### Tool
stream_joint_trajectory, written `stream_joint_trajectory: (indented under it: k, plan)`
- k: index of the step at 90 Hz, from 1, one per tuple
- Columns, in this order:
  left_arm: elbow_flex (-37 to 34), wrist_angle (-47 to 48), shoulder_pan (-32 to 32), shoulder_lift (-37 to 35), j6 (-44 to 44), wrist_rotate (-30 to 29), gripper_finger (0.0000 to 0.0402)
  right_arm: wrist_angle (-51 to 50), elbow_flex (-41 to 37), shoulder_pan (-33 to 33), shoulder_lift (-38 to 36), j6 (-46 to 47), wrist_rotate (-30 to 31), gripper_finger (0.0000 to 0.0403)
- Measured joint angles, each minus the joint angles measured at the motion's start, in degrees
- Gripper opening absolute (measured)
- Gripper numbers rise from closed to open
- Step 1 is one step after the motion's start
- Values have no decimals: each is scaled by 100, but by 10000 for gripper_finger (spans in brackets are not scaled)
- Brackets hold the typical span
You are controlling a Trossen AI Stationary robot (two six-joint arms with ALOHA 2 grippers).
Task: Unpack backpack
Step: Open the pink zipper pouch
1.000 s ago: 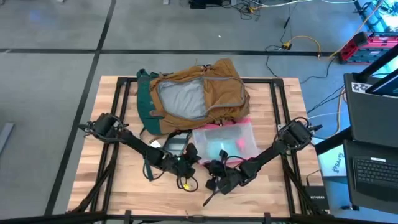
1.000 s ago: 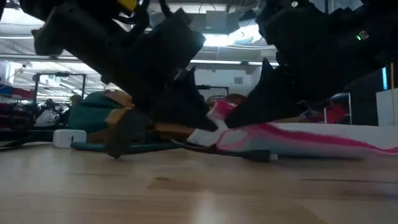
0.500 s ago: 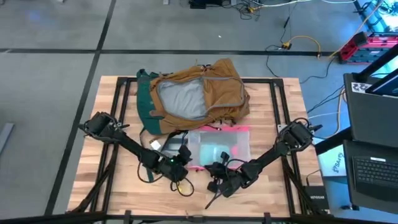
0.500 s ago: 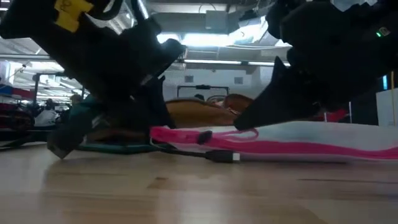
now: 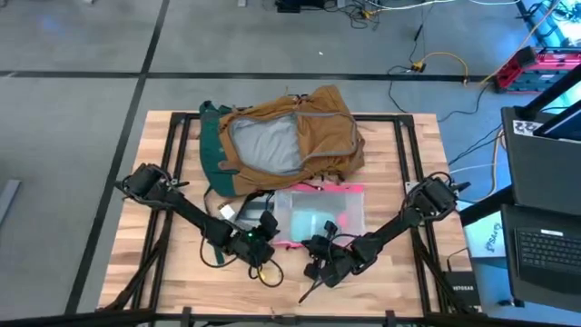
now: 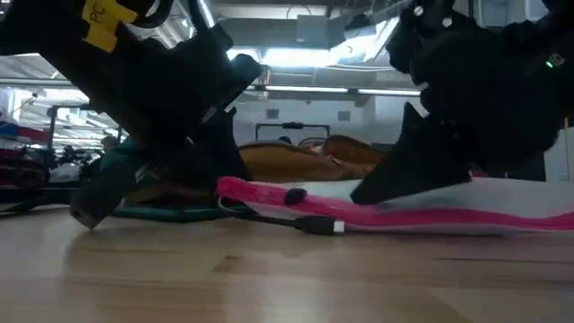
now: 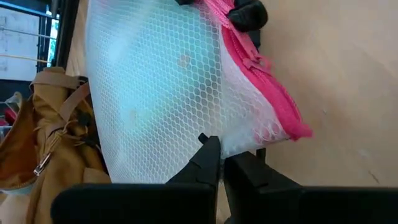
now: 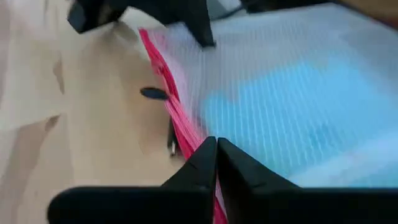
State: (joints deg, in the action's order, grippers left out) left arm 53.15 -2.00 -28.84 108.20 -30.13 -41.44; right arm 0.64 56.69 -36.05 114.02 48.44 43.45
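The wooden table (image 5: 399, 163) carries the backpack (image 5: 281, 141) toward twelve o'clock, its grey lining showing through the open mouth. At six o'clock of it, just beside it, lies the clear pink-edged pouch (image 5: 320, 216). My left gripper (image 5: 263, 238) sits at the pouch's eight o'clock corner, fingers closed on its edge. My right gripper (image 5: 313, 247) pinches the pink zip edge at six o'clock.

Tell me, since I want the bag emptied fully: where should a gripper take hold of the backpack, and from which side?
Probably at the tan rim of the backpack's opening, coming straight down from above. It lies flat with the grey lining showing upward, so that rim is a raised fold the jaws could pinch. Both the left gripper and right gripper sit at the mesh pouch.
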Motion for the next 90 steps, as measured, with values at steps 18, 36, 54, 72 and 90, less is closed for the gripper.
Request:
stream_joint_trajectory:
  k: [18,36,54,72,90]
  plan:
    - [1,-18,7,-2,-7,-22,0,-349,-3,-4,-2,370,-106,0]
    - [0,-47,13,-5,-7,-3,0,101,-17,-2,16,25,-125,1]
    - [0,-397,38,-7,-114,136,0,1582,-14,1,100,-1081,-247,2]
    - [0,-868,51,-7,-276,191,0,2475,-12,19,358,-1732,-466,21]
    - [0,-1435,52,-7,-404,165,0,2482,-12,91,435,-1739,-524,97]
